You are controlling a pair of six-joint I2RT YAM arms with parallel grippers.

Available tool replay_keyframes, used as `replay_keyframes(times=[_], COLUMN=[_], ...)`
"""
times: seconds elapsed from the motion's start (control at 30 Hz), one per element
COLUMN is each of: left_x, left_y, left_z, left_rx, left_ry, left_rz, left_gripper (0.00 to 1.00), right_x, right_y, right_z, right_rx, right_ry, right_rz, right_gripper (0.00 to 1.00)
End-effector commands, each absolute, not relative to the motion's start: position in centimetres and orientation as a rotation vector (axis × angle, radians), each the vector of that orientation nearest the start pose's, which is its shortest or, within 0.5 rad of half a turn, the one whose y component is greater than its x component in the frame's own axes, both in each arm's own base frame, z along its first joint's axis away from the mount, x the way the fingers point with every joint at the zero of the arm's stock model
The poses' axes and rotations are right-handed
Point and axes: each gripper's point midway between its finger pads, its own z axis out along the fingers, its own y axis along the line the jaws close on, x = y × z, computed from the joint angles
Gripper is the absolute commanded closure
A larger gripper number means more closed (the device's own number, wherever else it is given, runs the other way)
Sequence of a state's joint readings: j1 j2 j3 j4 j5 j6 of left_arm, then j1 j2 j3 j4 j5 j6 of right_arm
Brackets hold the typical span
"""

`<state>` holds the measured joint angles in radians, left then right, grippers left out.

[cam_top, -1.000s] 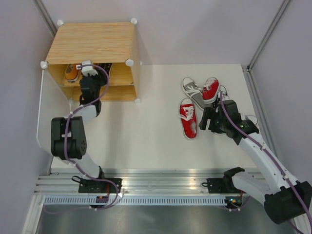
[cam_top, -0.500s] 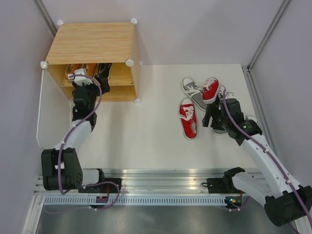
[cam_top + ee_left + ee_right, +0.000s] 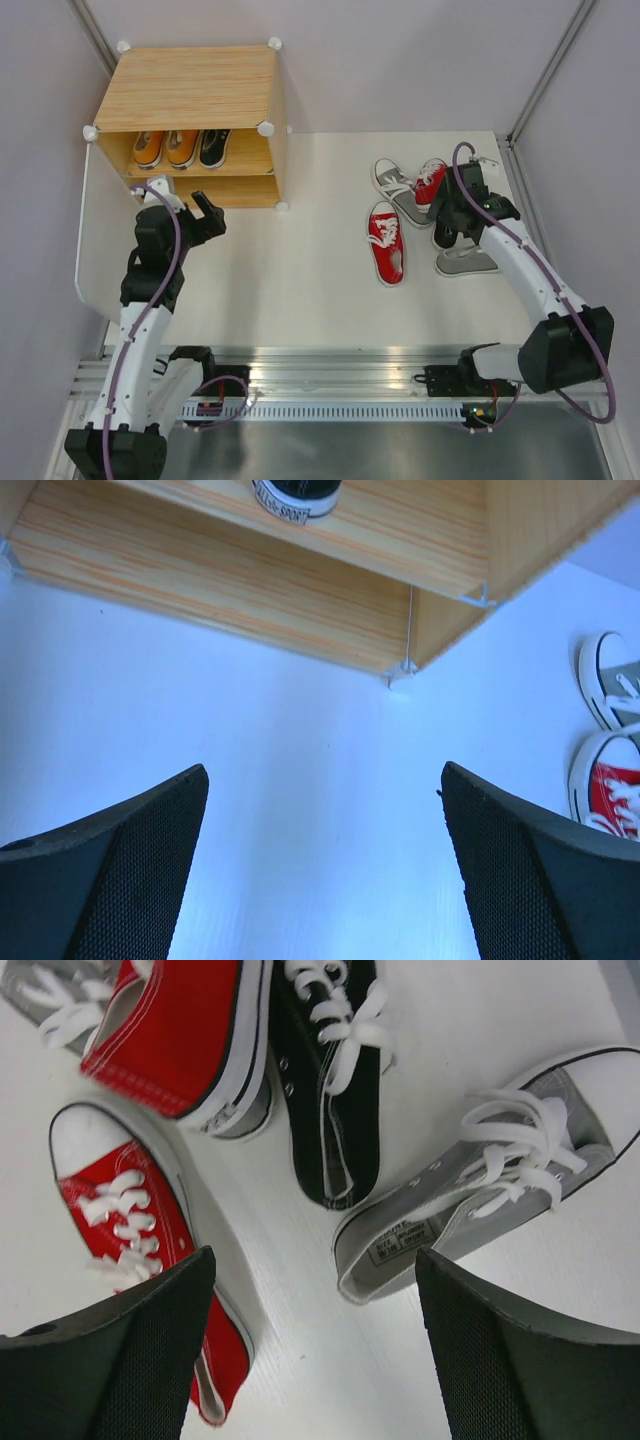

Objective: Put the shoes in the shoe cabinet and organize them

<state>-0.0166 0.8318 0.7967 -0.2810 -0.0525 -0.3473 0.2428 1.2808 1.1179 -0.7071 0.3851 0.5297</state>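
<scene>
Three sneakers (image 3: 182,148) are shelved in the shoe cabinet (image 3: 190,88) at upper left, the left gripper (image 3: 322,800) gapes empty, and the wide-open right gripper (image 3: 312,1280) hovers over the black sneaker (image 3: 325,1100) and grey sneaker (image 3: 480,1200), likely needing to descend and close on one.

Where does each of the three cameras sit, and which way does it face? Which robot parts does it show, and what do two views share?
Top external: above and behind the bases, looking down on table, shoe cabinet and both arms.
Left wrist: behind the left gripper, facing the cabinet's lower corner; open fingers show.
Right wrist: behind the right gripper, looking down at the shoes; open fingers show.
Shared: the flat red shoe, in top external and right wrist.
</scene>
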Motion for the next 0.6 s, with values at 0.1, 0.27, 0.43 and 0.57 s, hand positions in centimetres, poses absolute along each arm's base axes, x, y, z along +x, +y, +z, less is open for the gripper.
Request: replay_keyframes(times=[0.1, 0.27, 0.43, 0.57], left_x=[25.9, 24.3, 24.0, 24.1], left_y=[-1.5, -2.3, -2.9, -3.3], left_z=[25.8, 27.0, 27.2, 26.7], left_rx=[-0.32, -0.278, -0.252, -0.233], left_ry=[1.973, 1.981, 1.978, 1.995], left_rz=[-0.179, -0.215, -0.241, -0.247], left_gripper=[0.0, 0.0, 0.0, 0.0], right_x=[39.4, 43.4, 45.9, 47.0], right_y=[0.1, -1.8, -3.2, -2.8], right_z=[17.1, 14.3, 9.9, 7.1], right_rx=[0.7, 0.771, 0.763, 0.732], right_ry=[2.202, 2.233, 2.315, 2.378], right_rz=[-0.144, -0.078, -0.038, 0.019], right_gripper=[0.16, 0.23, 0.23, 0.22])
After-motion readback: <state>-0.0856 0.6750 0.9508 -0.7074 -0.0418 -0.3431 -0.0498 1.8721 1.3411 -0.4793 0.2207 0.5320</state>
